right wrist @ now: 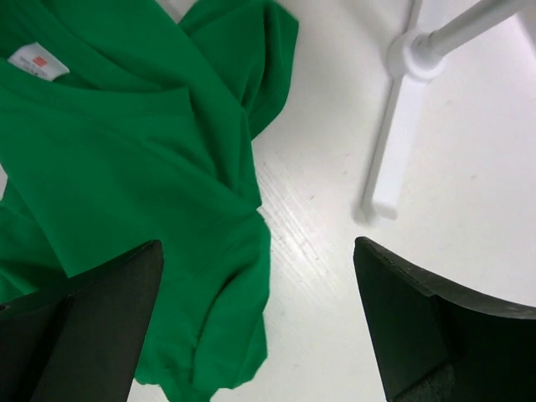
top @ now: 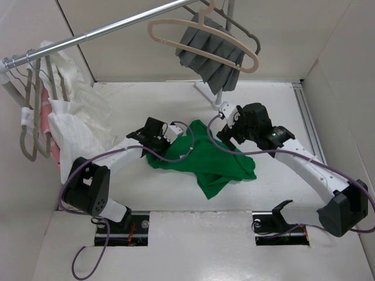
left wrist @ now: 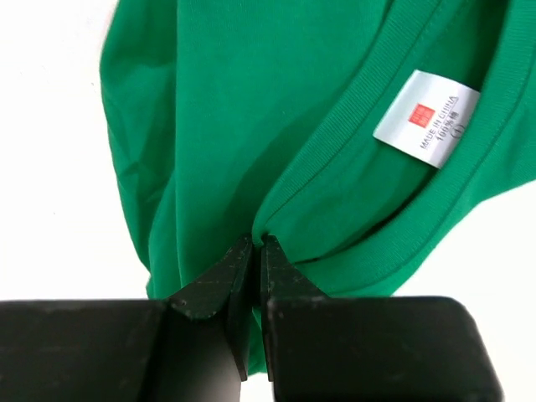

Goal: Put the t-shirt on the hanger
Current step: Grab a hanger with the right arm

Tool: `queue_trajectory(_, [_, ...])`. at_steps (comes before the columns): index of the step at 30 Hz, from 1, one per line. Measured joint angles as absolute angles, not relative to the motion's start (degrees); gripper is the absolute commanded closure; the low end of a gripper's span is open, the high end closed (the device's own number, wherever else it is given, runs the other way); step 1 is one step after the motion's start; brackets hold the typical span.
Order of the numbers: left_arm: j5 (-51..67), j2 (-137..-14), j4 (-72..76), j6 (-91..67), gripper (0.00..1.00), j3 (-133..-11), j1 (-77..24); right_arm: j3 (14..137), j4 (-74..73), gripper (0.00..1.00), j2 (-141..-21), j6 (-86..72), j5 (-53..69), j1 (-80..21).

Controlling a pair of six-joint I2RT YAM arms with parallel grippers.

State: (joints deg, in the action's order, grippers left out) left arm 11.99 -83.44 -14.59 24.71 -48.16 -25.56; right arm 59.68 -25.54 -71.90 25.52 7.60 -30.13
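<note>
From the top external view, we find the t-shirt lying crumpled on the table between the two arms, well apart from the hanger. The hanger hangs from the rail at the far side, just in front of a grey pleated cloth on its own hanger. White garments hang at the far left. The left gripper sits at the left edge of the t-shirt, touching the cloth. The right gripper is over the far right part of the t-shirt, near the rack's foot. From this view we cannot tell how either pair of jaws stands.

In the left wrist view, we see the left gripper with its jaws pressed together on the ribbed collar of the t-shirt, and the cloth puckers where the tips meet. The white neck label lies inside the collar, to the right of the pinch and apart from it.

In the right wrist view, the right gripper has its jaws spread wide and grips nothing. Its left finger is over the t-shirt and its right finger is over bare table. The folded edge of the cloth runs between them. The neck label shows at the far left. The rack's foot stands on the table to the right, clear of the cloth.
</note>
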Motion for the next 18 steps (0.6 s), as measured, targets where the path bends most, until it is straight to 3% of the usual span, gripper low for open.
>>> queue_trajectory(5, [13.17,-83.24,-18.46,23.77,1.00,-51.90,-25.56,67.64,-27.81,0.00,-69.91,29.23,8.38,-32.51])
queue_trajectory(11, [14.68,-81.08,-20.62,23.42,1.00,-54.11,-25.56,79.24,-26.55,0.00,-67.68,32.86,17.96,-35.77])
queue_trajectory(15, [14.92,-80.49,-21.06,23.40,1.00,-54.11,-25.56,91.88,-24.27,0.00,-69.56,35.00,24.12,-32.05])
queue_trajectory(18, [14.96,-80.38,-20.88,23.38,1.00,-54.11,-25.56,106.17,-23.16,0.09,-75.48,35.92,28.71,-26.57])
